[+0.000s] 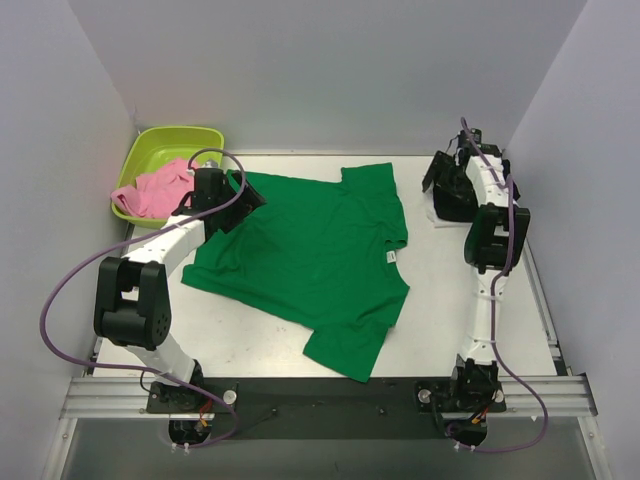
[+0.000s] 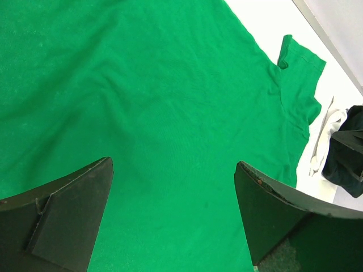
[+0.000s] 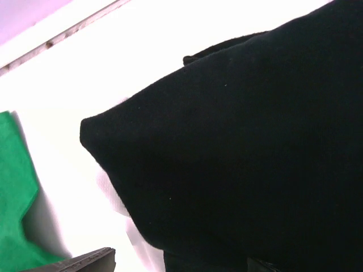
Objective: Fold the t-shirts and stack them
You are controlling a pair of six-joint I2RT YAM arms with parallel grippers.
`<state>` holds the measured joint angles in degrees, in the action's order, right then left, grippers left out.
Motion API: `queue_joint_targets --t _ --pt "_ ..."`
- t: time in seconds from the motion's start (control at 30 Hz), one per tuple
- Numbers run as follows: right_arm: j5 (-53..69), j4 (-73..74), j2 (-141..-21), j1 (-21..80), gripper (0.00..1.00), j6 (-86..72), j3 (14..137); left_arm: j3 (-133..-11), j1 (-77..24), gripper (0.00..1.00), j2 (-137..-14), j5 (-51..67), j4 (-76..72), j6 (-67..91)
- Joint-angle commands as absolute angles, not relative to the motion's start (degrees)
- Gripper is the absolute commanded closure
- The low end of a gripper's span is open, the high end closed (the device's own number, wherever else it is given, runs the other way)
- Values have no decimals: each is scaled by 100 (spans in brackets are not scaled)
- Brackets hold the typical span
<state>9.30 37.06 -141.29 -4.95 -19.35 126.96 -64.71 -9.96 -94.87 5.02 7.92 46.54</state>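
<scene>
The bright green t-shirt [image 1: 310, 250] lies spread flat on the white table; it also shows in the left wrist view [image 2: 170, 85] and in the right wrist view [image 3: 14, 198]. My left gripper [image 1: 240, 195] hovers over its left part, open wide and empty [image 2: 174, 164]. The black t-shirt [image 1: 455, 205] lies bunched at the back right and fills the right wrist view [image 3: 238, 141]. My right gripper [image 1: 445, 185] is right at it with its jaws apart [image 3: 180, 258]. The pink t-shirt [image 1: 160, 190] lies crumpled in the tub.
A lime-green plastic tub [image 1: 150, 145] stands at the back left corner. A white cloth [image 1: 440, 215] lies under the black shirt and shows in the wrist views [image 3: 113, 192] [image 2: 323, 144]. Grey walls close in the table on three sides.
</scene>
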Motion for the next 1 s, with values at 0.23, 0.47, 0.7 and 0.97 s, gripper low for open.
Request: queue_joint_targets --t 0.23,0.47,0.7,0.97 --pt "695 4096 -14714 -897 0 -1714 13614 -6381 -958 2 -9378 606 413 4746" --pt "519 2719 -12958 -730 0 -1731 11973 -6451 -914 3 -9185 615 457 4711" --pt "360 2135 -11146 235 0 -1819 10469 -6846 -704 2 -9017 747 896 4501" --pt "641 2180 -10546 1818 0 -2311 9300 -7303 -185 2 -9105 826 1827 4158"
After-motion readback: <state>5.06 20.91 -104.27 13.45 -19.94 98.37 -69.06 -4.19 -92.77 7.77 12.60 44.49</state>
